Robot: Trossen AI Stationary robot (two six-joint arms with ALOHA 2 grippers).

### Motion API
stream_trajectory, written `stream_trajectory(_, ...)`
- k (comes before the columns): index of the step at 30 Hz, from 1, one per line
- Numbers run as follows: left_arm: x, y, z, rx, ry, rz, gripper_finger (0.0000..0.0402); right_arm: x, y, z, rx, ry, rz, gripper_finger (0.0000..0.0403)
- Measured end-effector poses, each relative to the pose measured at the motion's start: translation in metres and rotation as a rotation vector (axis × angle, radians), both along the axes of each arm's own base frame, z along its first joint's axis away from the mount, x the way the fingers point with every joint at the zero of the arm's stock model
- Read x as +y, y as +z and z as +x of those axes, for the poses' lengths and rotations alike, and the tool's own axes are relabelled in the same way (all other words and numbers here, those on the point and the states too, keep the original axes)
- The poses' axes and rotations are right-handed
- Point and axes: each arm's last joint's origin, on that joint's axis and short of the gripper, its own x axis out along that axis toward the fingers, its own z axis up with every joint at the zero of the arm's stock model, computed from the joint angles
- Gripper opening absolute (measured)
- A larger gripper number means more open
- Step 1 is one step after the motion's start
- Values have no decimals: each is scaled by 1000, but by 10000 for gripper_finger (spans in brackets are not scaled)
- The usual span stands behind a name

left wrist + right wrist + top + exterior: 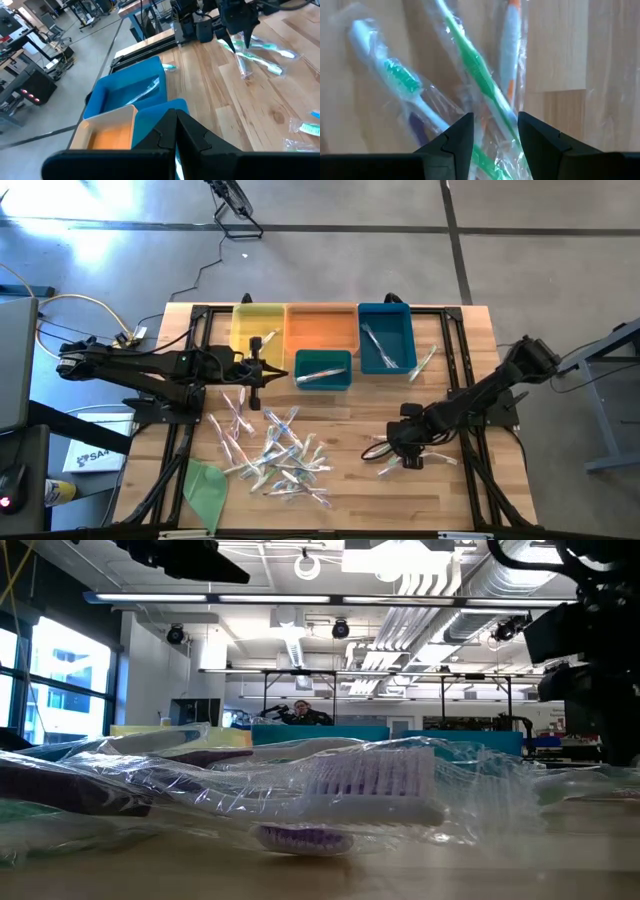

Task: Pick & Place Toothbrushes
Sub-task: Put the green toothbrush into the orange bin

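Observation:
Many clear-wrapped toothbrushes (272,452) lie in a loose pile on the wooden table's near middle. A few more (412,463) lie to the right, under my right gripper (405,442). It points down and is open; its fingers stand on either side of a green-handled toothbrush (479,70), beside a teal one (400,80) and an orange one (511,45). My left gripper (268,371) is shut, holds nothing and hovers by the small teal bin (323,370), which holds a toothbrush. Other toothbrushes lie in the blue bin (386,337).
A yellow bin (258,330) and an orange bin (322,328) stand at the far edge, left of the blue bin. A green sheet (205,485) lies at the near left. In the low view a wrapped purple toothbrush (370,790) fills the foreground. A black frame borders the table.

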Motion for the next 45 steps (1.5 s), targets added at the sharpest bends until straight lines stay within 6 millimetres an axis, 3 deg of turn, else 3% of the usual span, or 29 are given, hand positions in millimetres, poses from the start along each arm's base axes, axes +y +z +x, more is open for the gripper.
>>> stream_trajectory(8,0,0,0,4,0,0,0,1,-3,2,-4,-4,-15,139)
stream_trajectory(20,0,-1,0,5,0,0,0,2,-2,3,-13,-4,8,15)
stream_trajectory(28,0,-1,0,5,0,0,0,2,0,3,-19,-15,32,3)
stream_trajectory(35,0,-1,0,6,0,0,0,-1,16,0,-94,-26,24,3)
stream_trajectory(45,0,-1,0,4,0,0,0,-17,56,3,-319,-105,-21,2)
